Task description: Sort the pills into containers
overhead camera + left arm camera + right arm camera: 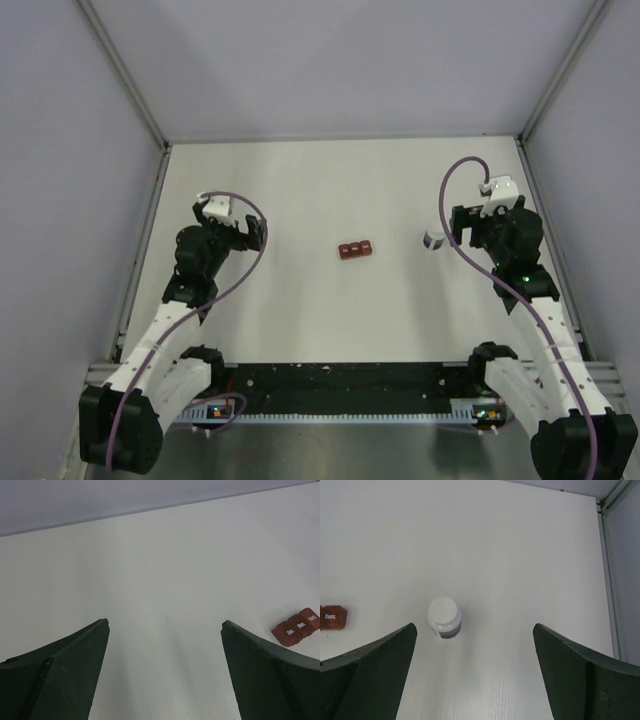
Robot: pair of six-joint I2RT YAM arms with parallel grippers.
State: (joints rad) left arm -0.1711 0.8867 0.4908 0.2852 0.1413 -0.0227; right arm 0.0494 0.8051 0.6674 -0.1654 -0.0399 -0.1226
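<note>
Red-brown containers [355, 250], three in a strip, sit about midway across the table [300, 180]. Left gripper [165, 625] is spread wide, nothing in it. Right gripper [474, 625] same deal, wide and empty, small white-capped bottle [444, 617] standing just ahead of it.

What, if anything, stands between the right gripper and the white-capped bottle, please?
Nothing visible does. The white-capped bottle stands on bare table just ahead of the open right gripper, and the containers lie off to its left, apart from it.
</note>
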